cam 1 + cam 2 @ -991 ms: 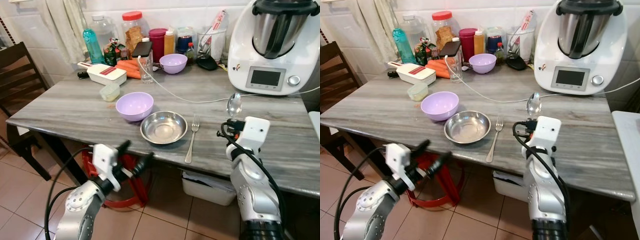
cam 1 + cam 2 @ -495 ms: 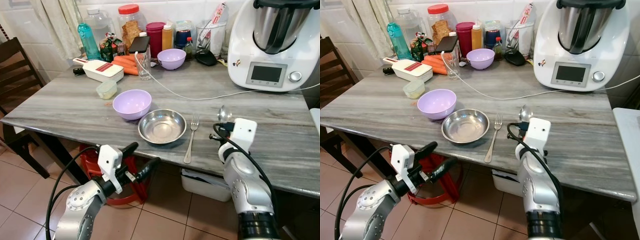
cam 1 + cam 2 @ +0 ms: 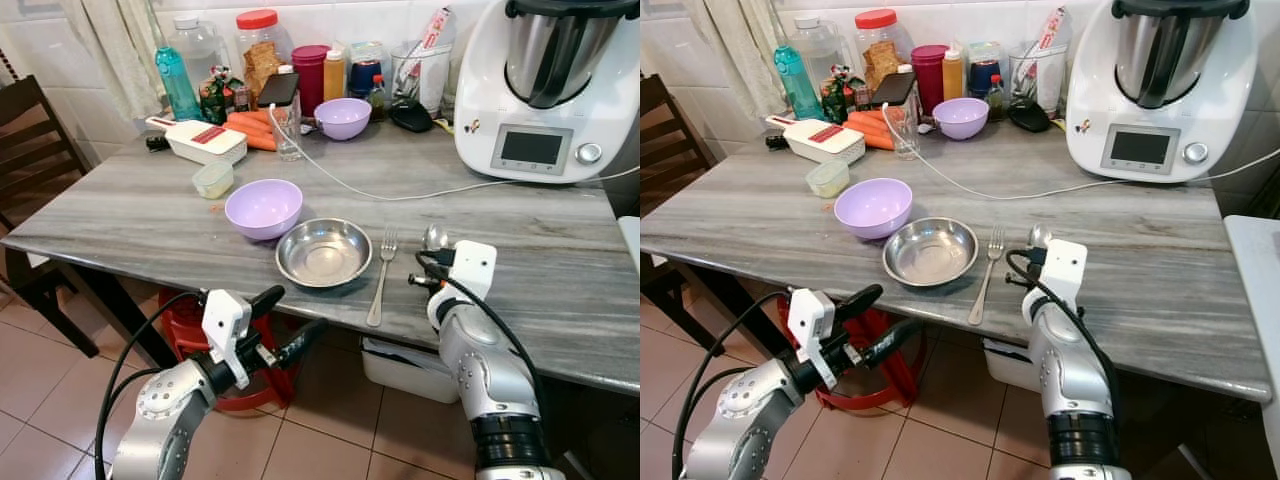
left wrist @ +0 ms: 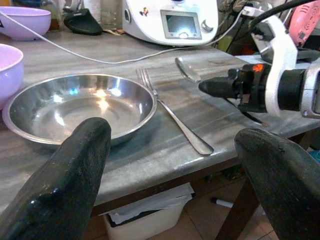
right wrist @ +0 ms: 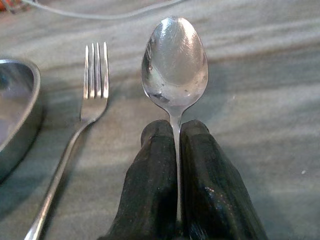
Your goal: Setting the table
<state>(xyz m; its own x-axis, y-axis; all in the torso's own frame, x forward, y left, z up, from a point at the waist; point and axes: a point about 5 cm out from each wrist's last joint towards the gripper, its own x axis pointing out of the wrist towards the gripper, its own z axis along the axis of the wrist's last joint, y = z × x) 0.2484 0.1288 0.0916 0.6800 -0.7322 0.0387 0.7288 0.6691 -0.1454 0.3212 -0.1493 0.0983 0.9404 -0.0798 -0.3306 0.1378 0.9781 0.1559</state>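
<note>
**Spoon held over the table beside the fork**

The spoon (image 5: 174, 62) is pinched by its handle between the closed fingers of the right hand (image 5: 176, 165), bowl pointing away from the wrist and raised a little above the grey table (image 3: 130, 220). It sits just beside the fork (image 3: 380, 280), at the fork's 3 o'clock, without touching it. The fork lies flat with its tines toward the wall, and at its 9 o'clock stands the steel bowl (image 3: 324, 252), empty and close to the table's near edge. At the steel bowl's 10 o'clock is a lilac bowl (image 3: 264, 208), just beside it.

The left hand (image 3: 283, 322) hangs a little above the table edge, at the steel bowl's 7 o'clock, its fingers (image 4: 65, 175) spread wide with nothing between them.

At the far side of the table, at the spoon's 1 o'clock, stands a white kitchen machine (image 3: 545, 90), a white cable (image 3: 400, 196) running across the tabletop.
</note>
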